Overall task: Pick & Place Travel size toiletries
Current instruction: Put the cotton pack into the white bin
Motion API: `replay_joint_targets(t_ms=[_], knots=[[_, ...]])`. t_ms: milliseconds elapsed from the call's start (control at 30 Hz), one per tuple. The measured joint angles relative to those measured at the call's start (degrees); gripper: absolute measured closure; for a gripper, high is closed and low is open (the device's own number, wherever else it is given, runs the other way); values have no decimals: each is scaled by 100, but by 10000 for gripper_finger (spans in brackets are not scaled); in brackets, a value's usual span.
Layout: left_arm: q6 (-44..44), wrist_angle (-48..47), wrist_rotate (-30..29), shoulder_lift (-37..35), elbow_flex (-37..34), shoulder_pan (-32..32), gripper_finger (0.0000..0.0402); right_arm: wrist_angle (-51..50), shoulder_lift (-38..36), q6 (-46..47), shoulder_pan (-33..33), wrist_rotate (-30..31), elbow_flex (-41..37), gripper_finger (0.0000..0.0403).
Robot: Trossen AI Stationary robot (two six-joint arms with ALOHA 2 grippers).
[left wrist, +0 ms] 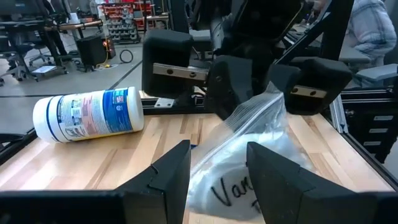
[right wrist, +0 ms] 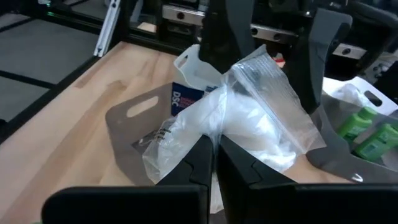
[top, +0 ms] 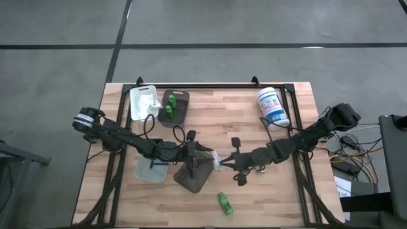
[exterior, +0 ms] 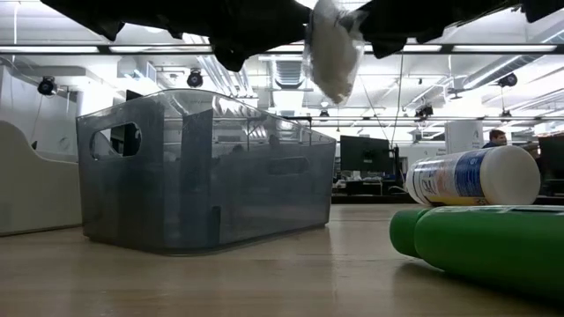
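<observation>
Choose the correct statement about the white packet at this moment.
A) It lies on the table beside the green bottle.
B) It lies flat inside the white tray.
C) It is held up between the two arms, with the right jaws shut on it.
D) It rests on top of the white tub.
C: the white packet hangs above the table between the arms, the right gripper has its jaws shut on its edge, and the left gripper is open around it.

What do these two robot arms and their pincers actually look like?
Both are slim, jointed and near black. The left arm has a pale band at its outer end; loose black cables loop along both it and the right arm. Each gripper ends in two chunky, angular black fingers, with bare metal strips on the jaw carriers.
</observation>
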Motion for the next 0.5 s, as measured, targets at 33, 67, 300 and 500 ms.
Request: replay_joint_targets(t_ms=[33, 67, 300, 500], knots=[[0, -1, 0, 0, 0, 0, 239, 22, 23, 0, -33, 0, 0, 393], [0, -2, 2, 0, 0, 0, 239, 14, 31, 0, -63, -1, 0, 392], [0, -39, 41, 0, 0, 0, 239, 16, -1, -22, -175, 1, 0, 393], [-2, -343, 59, 0, 0, -2, 239, -664, -305, 199, -177, -222, 0, 392]])
